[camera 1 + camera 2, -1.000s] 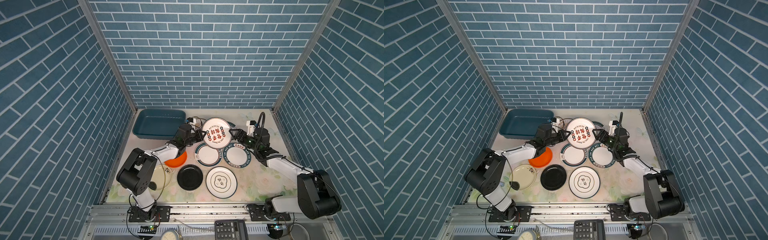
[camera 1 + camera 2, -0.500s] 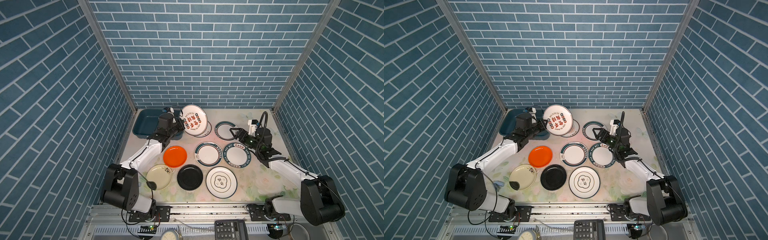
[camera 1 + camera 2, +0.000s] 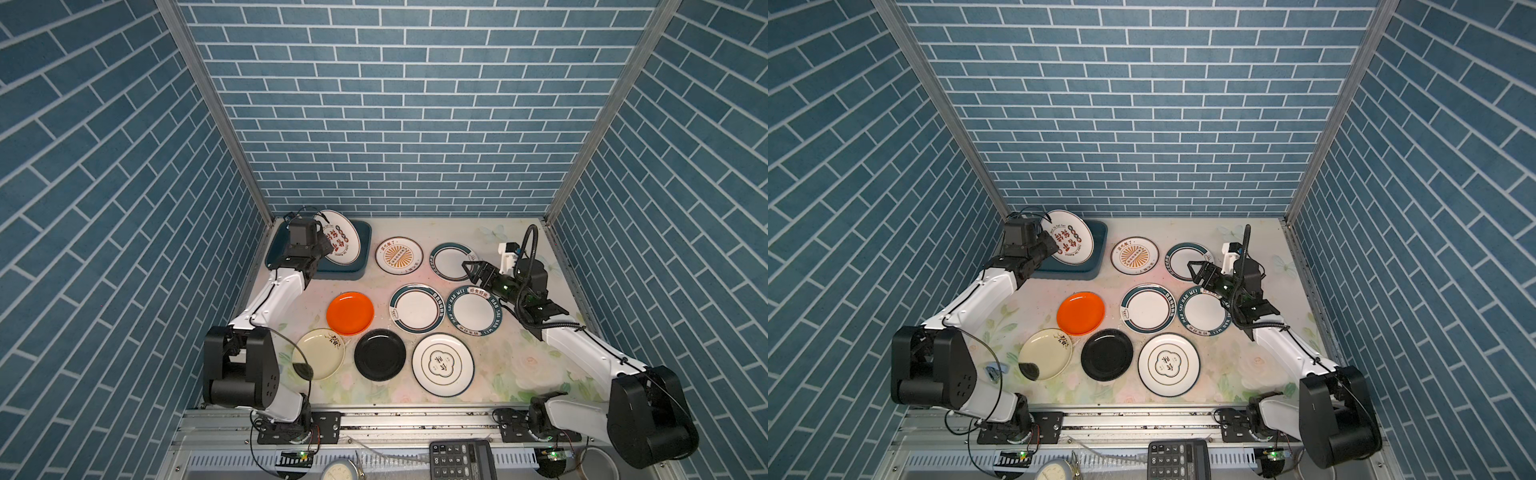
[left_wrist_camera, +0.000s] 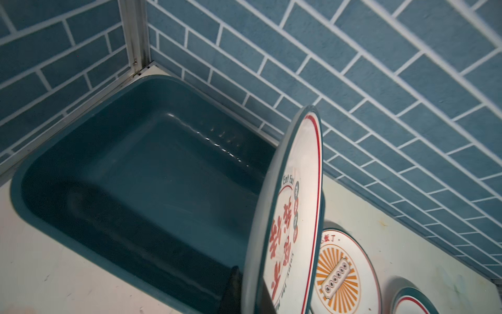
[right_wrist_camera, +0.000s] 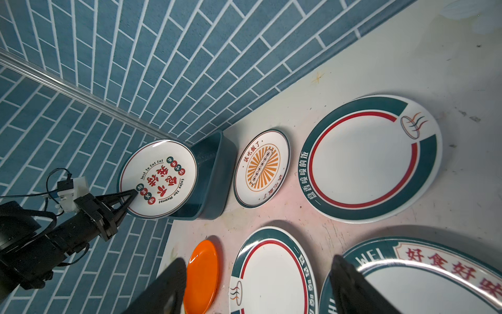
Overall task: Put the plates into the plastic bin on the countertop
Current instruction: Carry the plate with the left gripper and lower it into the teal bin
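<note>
Right wrist view, left pincer (image 5: pixel 133 194) gripping lettered plate (image 5: pixel 163 170), apparently above plastic bin (image 5: pixel 217 168), right pincer (image 5: pixel 258 270) spread empty.

Floral countertop (image 3: pixel 511 365) with plates (image 3: pixel 380 354), bin (image 3: pixel 365 249)

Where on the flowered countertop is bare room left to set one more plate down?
Bare flowered countertop lies right of the round white clover-emblem plate, and behind the far-right round teal-rimmed plate at the back wall. Crowded: the middle, where plates nearly touch.
</note>
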Available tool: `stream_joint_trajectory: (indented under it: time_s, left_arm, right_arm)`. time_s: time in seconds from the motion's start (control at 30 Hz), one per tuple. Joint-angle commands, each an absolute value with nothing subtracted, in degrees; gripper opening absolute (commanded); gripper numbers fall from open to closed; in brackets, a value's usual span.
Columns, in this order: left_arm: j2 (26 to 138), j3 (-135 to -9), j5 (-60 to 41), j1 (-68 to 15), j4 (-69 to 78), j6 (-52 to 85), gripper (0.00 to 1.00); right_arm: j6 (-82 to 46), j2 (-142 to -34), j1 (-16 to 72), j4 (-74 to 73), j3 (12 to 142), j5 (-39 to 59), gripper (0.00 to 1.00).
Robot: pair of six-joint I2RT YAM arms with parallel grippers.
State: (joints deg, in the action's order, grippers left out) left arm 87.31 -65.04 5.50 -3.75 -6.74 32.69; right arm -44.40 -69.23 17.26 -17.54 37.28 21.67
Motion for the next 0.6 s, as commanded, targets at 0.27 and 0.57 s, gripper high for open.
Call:
stream_joint_trajectory:
  time_s: [0.27,0.57]
  left_arm:
    - [99.4,-75.6,5.8,1.1,-8.7,29.5,0.00]
    - [109.3,-83.9,1.8,1.3,-14.3,27.8,0.00]
  right_arm:
    - [-45.8,-66.2,17.6,-15.6,36.3,25.2,0.82]
    - [-46.2,-62.9,17.6,-14.9,32.2,22.5,0.82]
